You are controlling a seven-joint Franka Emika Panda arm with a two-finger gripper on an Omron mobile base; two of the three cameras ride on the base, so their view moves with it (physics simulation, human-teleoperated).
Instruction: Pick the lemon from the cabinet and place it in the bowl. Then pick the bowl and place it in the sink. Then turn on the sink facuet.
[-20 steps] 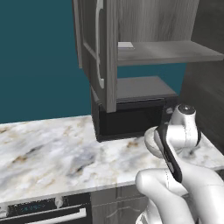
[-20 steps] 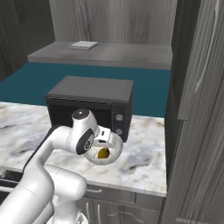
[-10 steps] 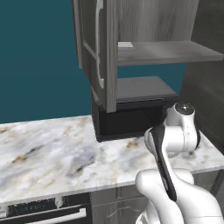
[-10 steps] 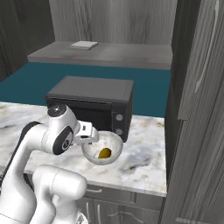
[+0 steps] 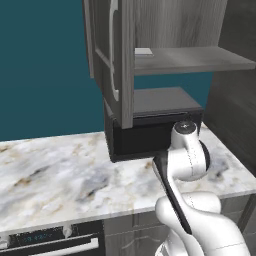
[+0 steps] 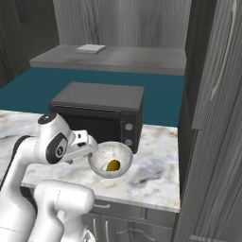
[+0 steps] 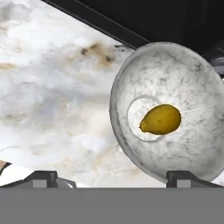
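The lemon point(image 6: 112, 165) point(image 7: 160, 119) lies in the bottom of the white speckled bowl point(image 6: 106, 153) point(image 7: 175, 78). The bowl stands on the marble counter in front of the black microwave. My gripper point(image 6: 92, 152) point(image 7: 113, 178) is open and holds nothing. It hangs just left of the bowl's rim in the right base view, and the hand view looks down on the bowl, which sits right of centre. The grey cabinet point(image 5: 190, 60) point(image 6: 113, 59) is above, its door point(image 5: 112, 65) point(image 6: 212, 90) swung open. In the left base view my arm hides the bowl. The sink and the sink facuet are out of view.
The black microwave point(image 6: 99, 111) point(image 5: 145, 135) stands against the wall right behind the bowl. A flat white item point(image 6: 90, 48) point(image 5: 144, 51) lies on the cabinet shelf. The marble counter point(image 5: 55, 175) runs on to the left, with an oven front point(image 5: 45, 242) below it.
My arm has swung left in the right base view, and the hand has drawn back from over the bowl to beside its left rim. Bowl and lemon have stayed put.
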